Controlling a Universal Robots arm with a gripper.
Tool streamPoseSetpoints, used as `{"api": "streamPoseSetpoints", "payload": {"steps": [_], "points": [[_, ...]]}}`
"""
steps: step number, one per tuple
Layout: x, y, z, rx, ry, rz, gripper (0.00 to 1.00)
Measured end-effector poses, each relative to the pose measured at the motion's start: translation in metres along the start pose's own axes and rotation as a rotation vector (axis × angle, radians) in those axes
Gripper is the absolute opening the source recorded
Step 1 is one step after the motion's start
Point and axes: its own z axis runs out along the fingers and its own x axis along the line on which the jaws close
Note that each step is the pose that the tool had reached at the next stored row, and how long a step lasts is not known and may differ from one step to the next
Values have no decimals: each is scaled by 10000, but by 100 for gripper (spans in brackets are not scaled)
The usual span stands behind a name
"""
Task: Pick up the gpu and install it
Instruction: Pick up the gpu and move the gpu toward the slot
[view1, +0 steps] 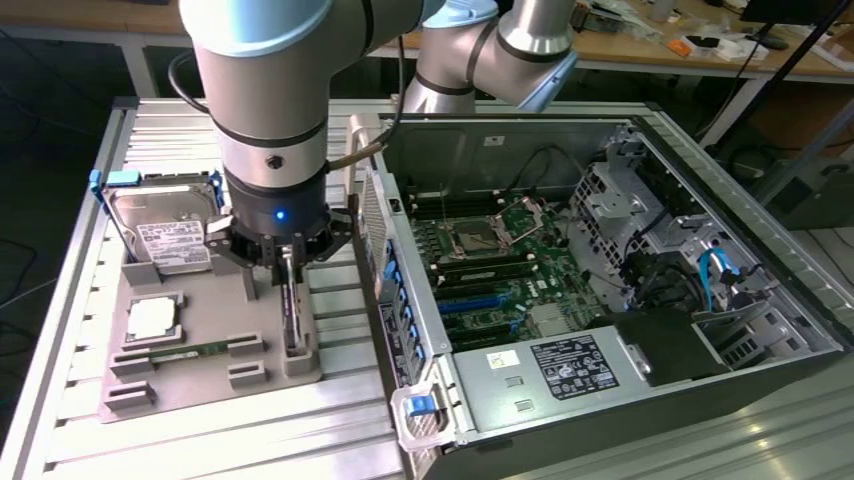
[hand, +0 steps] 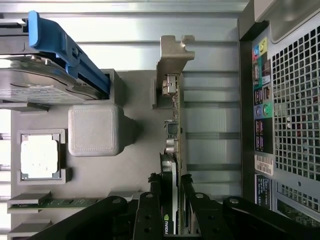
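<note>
Wrist view — gpu (hand: 172, 127) upright on edge, inside pincer (hand: 170, 181); clamped.

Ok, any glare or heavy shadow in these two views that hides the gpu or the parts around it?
Exterior view: room light leaves a bright sheen on the arm, the gpu below it is plainly lit, and the computer case is dim toward the exterior view's right. Wrist view: the processor chip is washed out to white, while the gpu is evenly lit.
</note>
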Motion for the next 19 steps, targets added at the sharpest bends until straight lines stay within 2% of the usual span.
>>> {"api": "streamPoseSetpoints", "payload": {"steps": [19], "points": [[-1,35,-320,0,1,0,27]]}}
